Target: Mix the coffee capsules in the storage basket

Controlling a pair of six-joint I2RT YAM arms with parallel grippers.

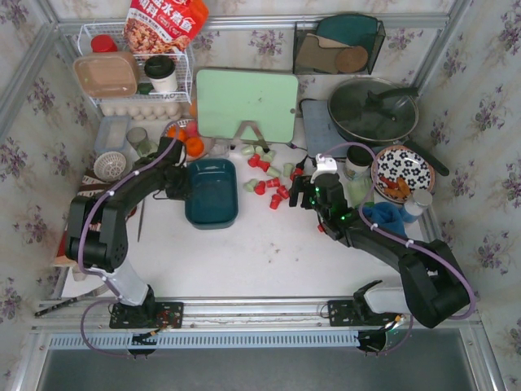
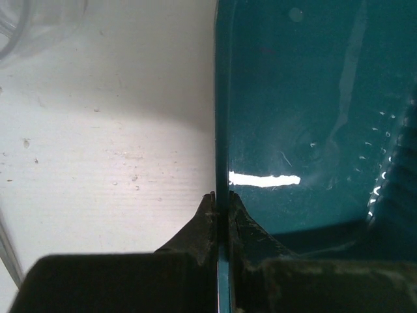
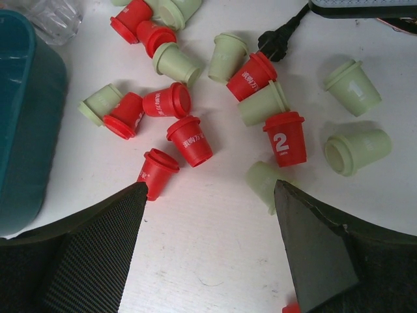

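Top external: bare white table (image 1: 269,252) lies between the basket (image 1: 212,221) and the arm bases, and a green cutting board (image 1: 247,104) stands behind it. Left gripper (image 2: 221,202) is pinched tight on the basket's left wall. Right gripper (image 3: 208,195) is spread wide with nothing held, over capsules (image 3: 189,140) scattered right of the basket; one red one lies at a fingertip. The basket floor shows bare teal.

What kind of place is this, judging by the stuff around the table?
Most likely a home-style kitchen counter, possibly a staged one: a lidded frying pan, a green cutting board and a tray of eggs line the back.
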